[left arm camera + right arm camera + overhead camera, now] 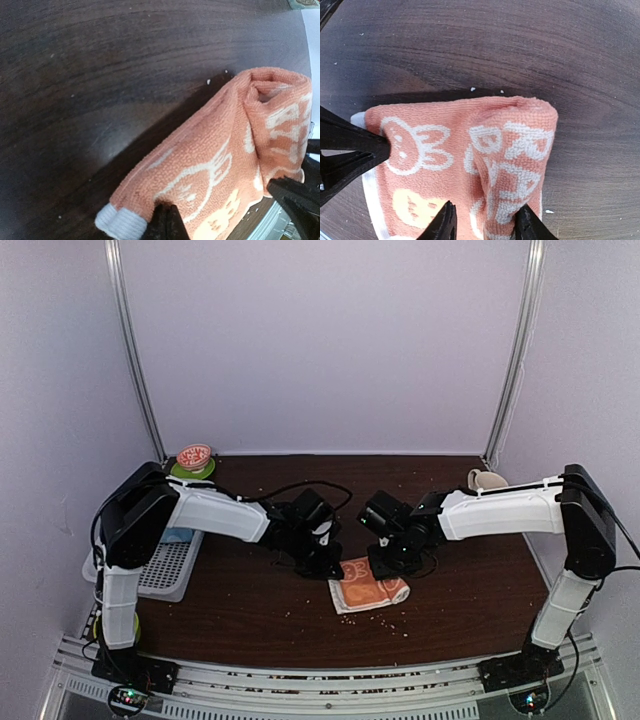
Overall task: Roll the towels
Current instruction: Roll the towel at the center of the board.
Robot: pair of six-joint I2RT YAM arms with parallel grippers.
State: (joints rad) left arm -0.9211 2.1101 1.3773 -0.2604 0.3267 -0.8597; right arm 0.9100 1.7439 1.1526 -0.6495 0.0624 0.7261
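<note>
- Since the orange rabbit towel (pixel 368 585) is only part-rolled, w/ the thick rolled end on the right-arm side, turn that end over toward the flat part & hold the cloth taut so the roll stays tight.
- It lies mid-way across the table (pixel 250 610), btwn both arms, touching both tools.
- Yr right gripper (pixel 485 222) straddles the rolled end, jaws part open; don't crush it flat.
- Yr left gripper (pixel 167 223) is clenched on the hem near the white-bound corner. Use it as anchor and let go only once the roll gets there.
</note>
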